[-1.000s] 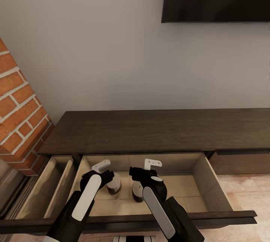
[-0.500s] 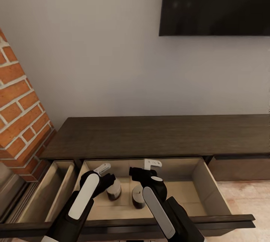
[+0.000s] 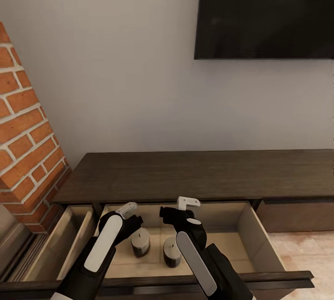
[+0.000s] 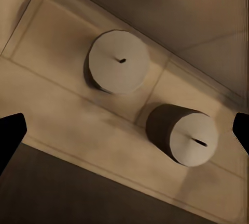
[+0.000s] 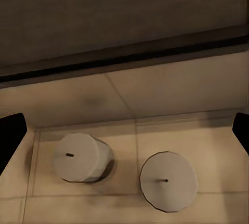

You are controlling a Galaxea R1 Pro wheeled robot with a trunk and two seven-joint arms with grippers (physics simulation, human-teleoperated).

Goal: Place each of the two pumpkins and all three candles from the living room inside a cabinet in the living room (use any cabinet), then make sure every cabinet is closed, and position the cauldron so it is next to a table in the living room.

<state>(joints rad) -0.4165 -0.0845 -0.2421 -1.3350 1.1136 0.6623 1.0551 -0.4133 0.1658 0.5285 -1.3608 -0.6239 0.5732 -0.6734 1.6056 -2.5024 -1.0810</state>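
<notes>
Two candles stand upright, near each other, on the pale floor of the cabinet's (image 3: 195, 174) open drawer: left candle (image 3: 140, 241), right candle (image 3: 171, 251). Both tools (left tool (image 3: 131, 214), right tool (image 3: 178, 208)) hover above them, fingers spread apart, empty.

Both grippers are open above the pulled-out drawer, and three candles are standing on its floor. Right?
Not quite: two candles, not three, stand in the drawer: one below the left gripper, one below the right gripper. Both wrist views show the pair upright, apart. The rest holds: both grippers are open above the drawer.
</notes>
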